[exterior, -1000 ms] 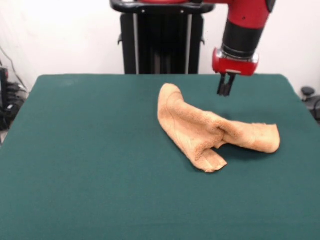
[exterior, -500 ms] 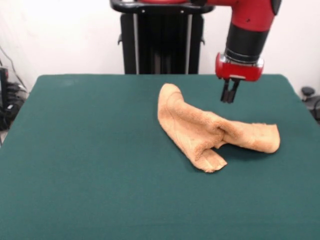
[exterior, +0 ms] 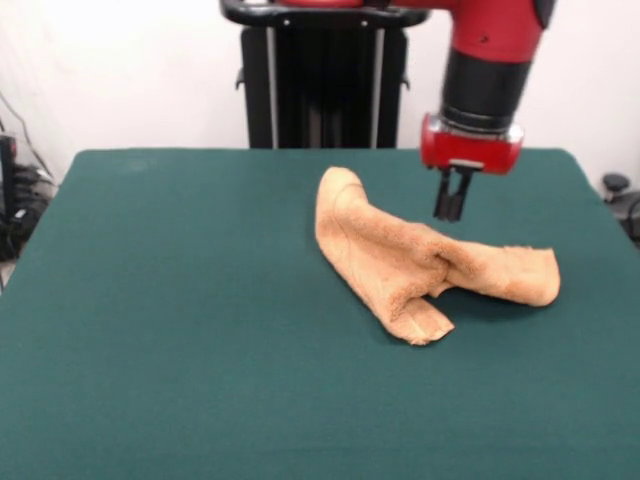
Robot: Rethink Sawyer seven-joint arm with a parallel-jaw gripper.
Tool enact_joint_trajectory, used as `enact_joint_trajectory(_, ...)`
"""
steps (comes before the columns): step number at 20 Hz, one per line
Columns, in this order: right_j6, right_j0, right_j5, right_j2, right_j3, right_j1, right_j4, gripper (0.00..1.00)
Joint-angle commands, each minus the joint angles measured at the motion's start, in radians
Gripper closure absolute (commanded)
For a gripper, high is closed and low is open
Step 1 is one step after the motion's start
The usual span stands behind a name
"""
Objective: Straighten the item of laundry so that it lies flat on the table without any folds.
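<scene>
The tan-orange terry towel [exterior: 410, 262] lies crumpled and folded on the dark green table [exterior: 180, 320], right of centre, with one lobe toward the back and another stretching to the right. My gripper [exterior: 448, 214] hangs from the red and black arm just above and behind the towel's middle fold, a little above the cloth. Its two black fingers are close together with nothing between them.
The robot's black pedestal [exterior: 322, 80] stands behind the table's far edge. Cables and gear [exterior: 18, 200] sit off the table's left side, and a dark object [exterior: 618, 190] off its right side.
The gripper has come forward over the last half second, closer to the towel's middle. The towel has not moved.
</scene>
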Motion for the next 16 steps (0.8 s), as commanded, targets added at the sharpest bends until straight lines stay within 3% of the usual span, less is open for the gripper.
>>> enact_joint_trajectory(1,-0.077,-0.080,0.108,0.089,-0.135,0.068,-0.051,1.00)
enact_joint_trajectory(8,-0.096,-0.105,0.139,0.124,-0.281,0.169,-0.063,1.00)
enact_joint_trajectory(16,-0.032,-0.065,0.132,0.105,-0.313,0.194,-0.050,1.00)
